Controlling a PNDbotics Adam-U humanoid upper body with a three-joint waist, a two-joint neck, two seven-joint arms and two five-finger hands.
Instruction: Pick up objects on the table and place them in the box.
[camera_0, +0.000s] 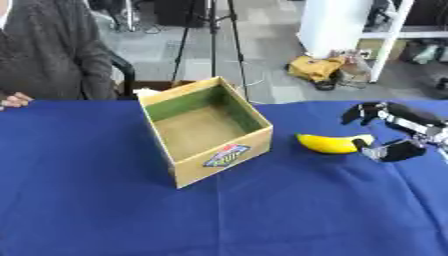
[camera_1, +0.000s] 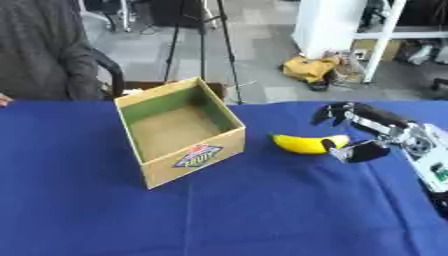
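Fingers (camera_0: 359, 113) are spread wide, thumb low by the banana's (camera_0: 331, 143) right end, looks like touching but hard to tell. So the right hand (camera_1: 372, 131) is mid-reach. Next: close, lift, carry left to the empty box (camera_0: 226, 162).

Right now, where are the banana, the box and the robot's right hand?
banana (camera_0: 328, 143), left eye view, middle of its yellow body.
box (camera_0: 220, 159), left eye view, front wall by the label.
right hand (camera_1: 372, 120), right eye view, back of the hand.
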